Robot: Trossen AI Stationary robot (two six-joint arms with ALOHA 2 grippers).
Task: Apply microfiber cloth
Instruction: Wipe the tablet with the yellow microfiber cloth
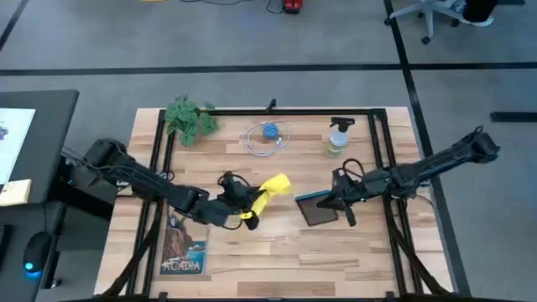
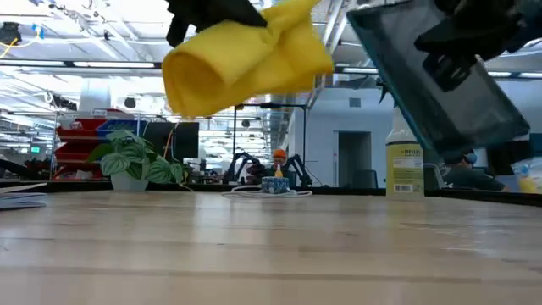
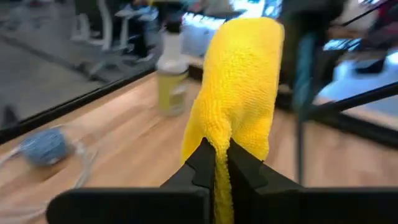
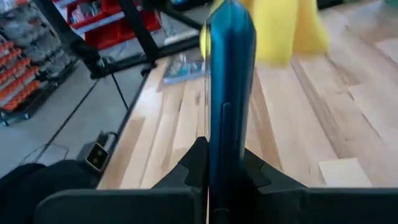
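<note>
Both arms are up off the bench and facing each other across its middle. The left gripper (image 1: 243,210) has its fingers pinched tight on the microfiber cloth (image 1: 270,190), and the left wrist view shows the yellow fabric squeezed in the narrow slot between the two pads, bunched and folded over itself ahead of them. In the low view the cloth (image 2: 241,55) hangs in the air well above the wood, touching nothing below it.

Over on the other side, the right gripper (image 1: 342,198) is clamped on the dark tablet (image 1: 315,209), fingers closed onto its edge. The right wrist view has the tablet (image 4: 229,93) standing edge-on between the pads, and the low view shows it lifted and tilted, its face turned toward the centre of the bench.

Here is the relation that matters: the cloth lies toward the bench's right edge from the left fingers, its long axis pointing at the tablet, with a gap between the two. They look near but apart, though the overhead angle makes the exact separation hard to judge. The left arm carries the cloth, so it looks like the one to close that gap and bring fabric to screen while the right holds steady.

At the far edge sit a spray bottle (image 1: 337,138), a plant (image 1: 190,119) and a small blue object (image 1: 269,132), all well clear.
</note>
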